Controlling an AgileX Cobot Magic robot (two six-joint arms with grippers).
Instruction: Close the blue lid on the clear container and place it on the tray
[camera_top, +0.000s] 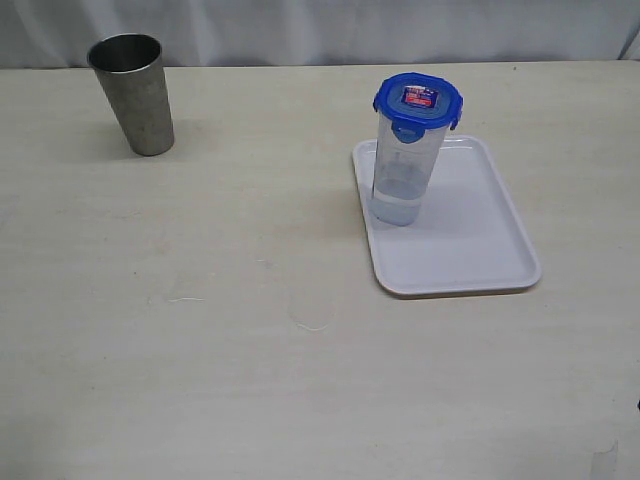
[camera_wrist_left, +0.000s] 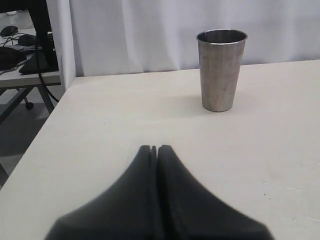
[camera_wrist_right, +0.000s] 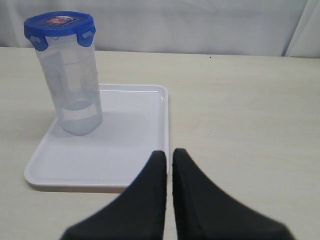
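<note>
The grey steel cup (camera_top: 133, 93) stands far left on the worktop (camera_top: 250, 350), and the left jaws are pressed together, empty. The clear container (camera_top: 402, 180) stands upright on the tray (camera_top: 480, 250) with the blue lid (camera_top: 419, 102) seated on top. The right jaws are closed on nothing. The task looks finished, so the arms need only keep clear.

A pale cream table (camera_top: 200, 380) with a faint wood grain fills the room's middle. A white pleated curtain (camera_top: 320, 30) hangs along its far edge. Off the table's left side stands a second desk (camera_wrist_left: 30, 77) strewn with black cables, above a grey floor (camera_wrist_left: 20, 130). The light is soft and even.
</note>
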